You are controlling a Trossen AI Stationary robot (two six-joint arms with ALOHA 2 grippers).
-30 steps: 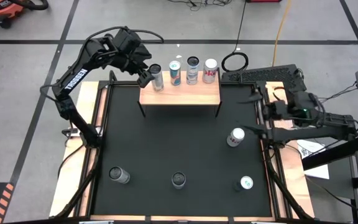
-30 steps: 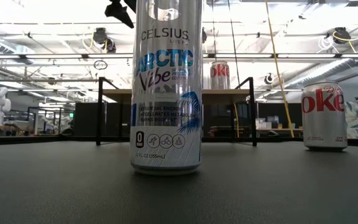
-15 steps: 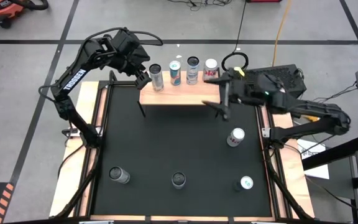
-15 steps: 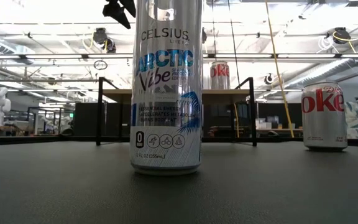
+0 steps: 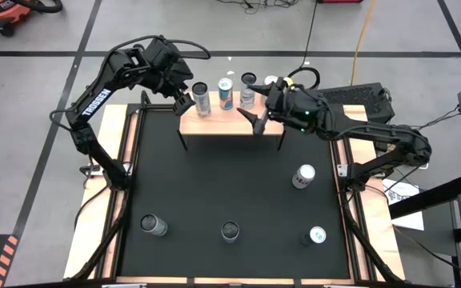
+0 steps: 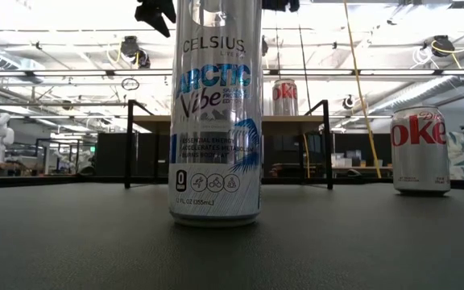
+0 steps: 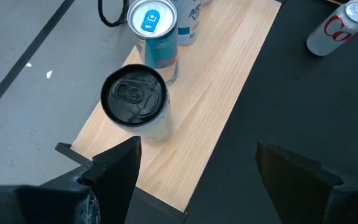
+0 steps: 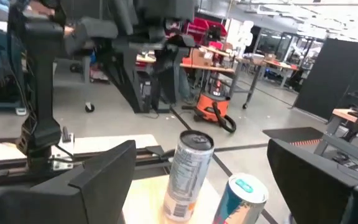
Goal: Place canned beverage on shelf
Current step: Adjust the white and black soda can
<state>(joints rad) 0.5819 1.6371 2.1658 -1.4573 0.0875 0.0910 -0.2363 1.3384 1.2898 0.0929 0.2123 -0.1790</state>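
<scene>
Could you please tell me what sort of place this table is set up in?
Most likely a robotics lab or workshop: open ceiling with ducts and strip lights, workbenches and an orange shop vacuum behind the shelf, and tape lines on a concrete floor.

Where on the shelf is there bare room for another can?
The shelf's front strip is bare, from its left edge to the right tool. Its back edge is crowded: four cans in a row, with the left tool beside the leftmost.
</scene>
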